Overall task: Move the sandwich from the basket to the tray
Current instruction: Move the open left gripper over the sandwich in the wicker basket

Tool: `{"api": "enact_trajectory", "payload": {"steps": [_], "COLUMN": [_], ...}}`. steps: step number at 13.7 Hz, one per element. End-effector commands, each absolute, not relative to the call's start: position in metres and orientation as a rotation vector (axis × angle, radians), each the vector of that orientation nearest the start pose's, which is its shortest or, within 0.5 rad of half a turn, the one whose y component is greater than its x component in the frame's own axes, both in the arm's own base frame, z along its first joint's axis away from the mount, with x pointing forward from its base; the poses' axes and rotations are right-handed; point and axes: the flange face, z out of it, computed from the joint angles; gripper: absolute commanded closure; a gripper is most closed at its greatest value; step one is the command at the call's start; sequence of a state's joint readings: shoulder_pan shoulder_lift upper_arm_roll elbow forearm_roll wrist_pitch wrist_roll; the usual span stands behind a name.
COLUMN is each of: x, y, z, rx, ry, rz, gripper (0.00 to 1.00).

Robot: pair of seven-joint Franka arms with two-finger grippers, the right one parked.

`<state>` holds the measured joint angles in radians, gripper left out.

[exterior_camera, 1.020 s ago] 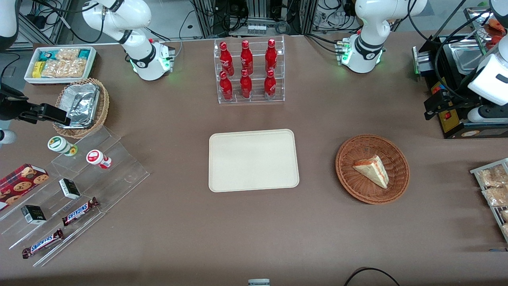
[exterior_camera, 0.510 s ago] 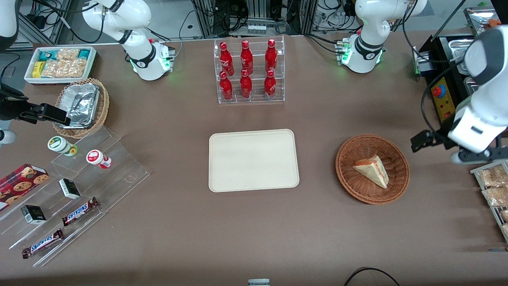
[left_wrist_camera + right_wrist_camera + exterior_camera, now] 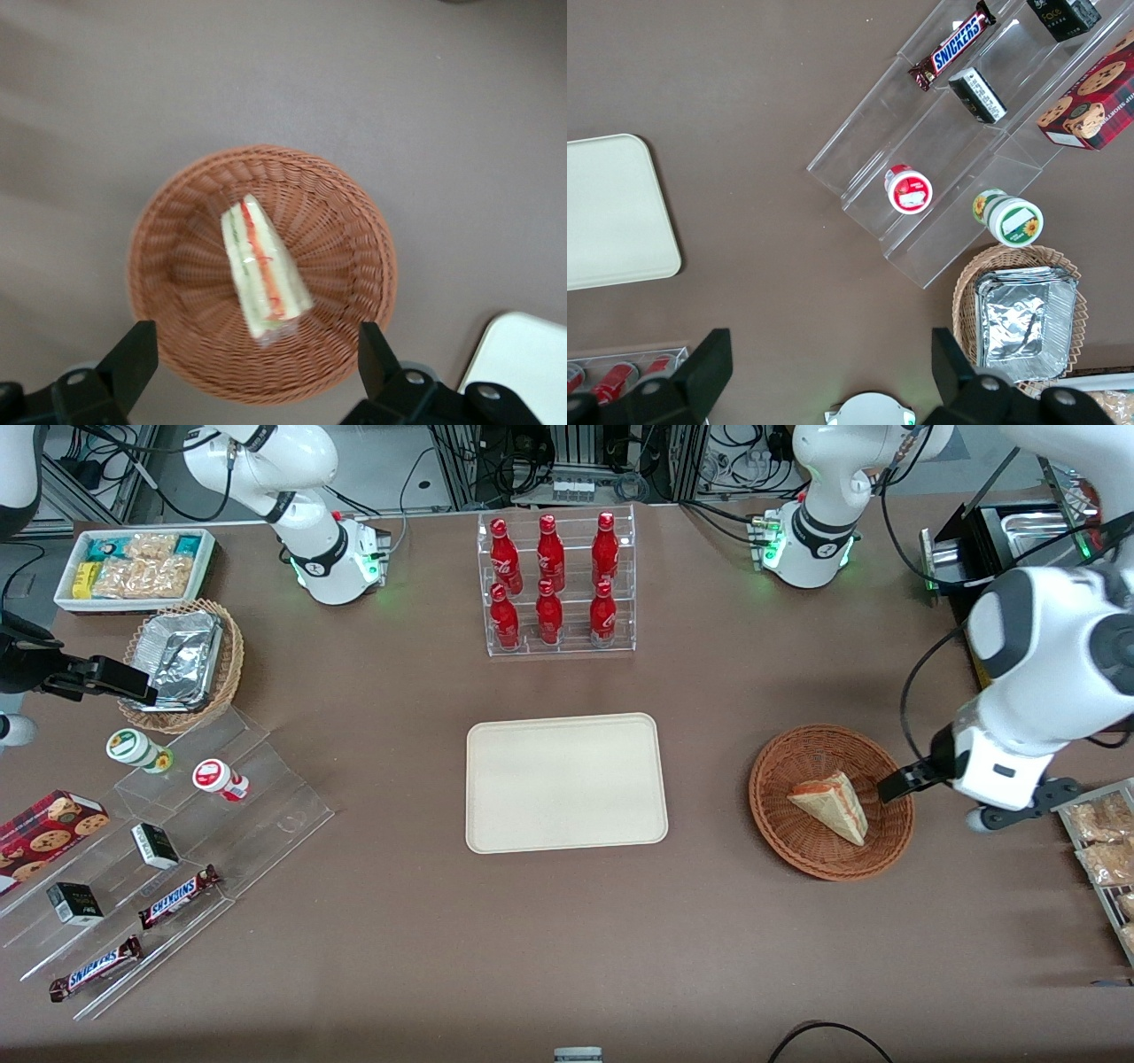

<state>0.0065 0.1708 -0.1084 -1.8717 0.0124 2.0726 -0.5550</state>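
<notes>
— Where is the pincer (image 3: 252,354), and how do its fingers stand?

— It hangs above the basket (image 3: 831,802), at the rim toward the working arm's end of the table. The wrist view shows two dark fingers (image 3: 133,359) spread wide apart, with nothing between them; the basket fills the span under them. From the front only one dark fingertip (image 3: 895,784) shows, over the wicker edge.

— Take me through the rest, biggest first.

— The brown table (image 3: 567,939) carries everything. At its middle lies the cream tray (image 3: 565,782), flat and bare, well apart from the basket. Farther from the front camera than the tray stands a clear rack of red bottles (image 3: 554,584). Toward the parked arm's end there is a stepped clear display (image 3: 177,841) with chocolate bars and small cartons, and above it a tan wicker basket with foil (image 3: 182,660).

— And the thing to be moved?

— The sandwich (image 3: 831,806) lies in the reddish-brown basket — on the woven bottom, roughly central. In the wrist view the sandwich (image 3: 261,266) shows its cut edge upward, red and green stripes between pale bread. The pincer is not touching it.
</notes>
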Motion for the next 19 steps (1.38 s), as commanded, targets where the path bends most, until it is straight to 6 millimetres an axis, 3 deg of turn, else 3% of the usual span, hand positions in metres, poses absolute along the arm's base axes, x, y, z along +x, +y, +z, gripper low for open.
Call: {"api": "enact_trajectory", "payload": {"steps": [1, 3, 7, 19], "x": [0.59, 0.584, 0.565, 0.558], "y": [-0.081, -0.081, -0.076, -0.067], "z": [0.413, 0.4, 0.372, 0.316], "rx": [-3.021, -2.969, -2.937, -2.922], "ry": [-0.917, -1.062, -1.075, -1.222], "rz": [-0.059, -0.038, 0.006, -0.076], "gripper": [0.0, 0.0, 0.0, 0.0]}}
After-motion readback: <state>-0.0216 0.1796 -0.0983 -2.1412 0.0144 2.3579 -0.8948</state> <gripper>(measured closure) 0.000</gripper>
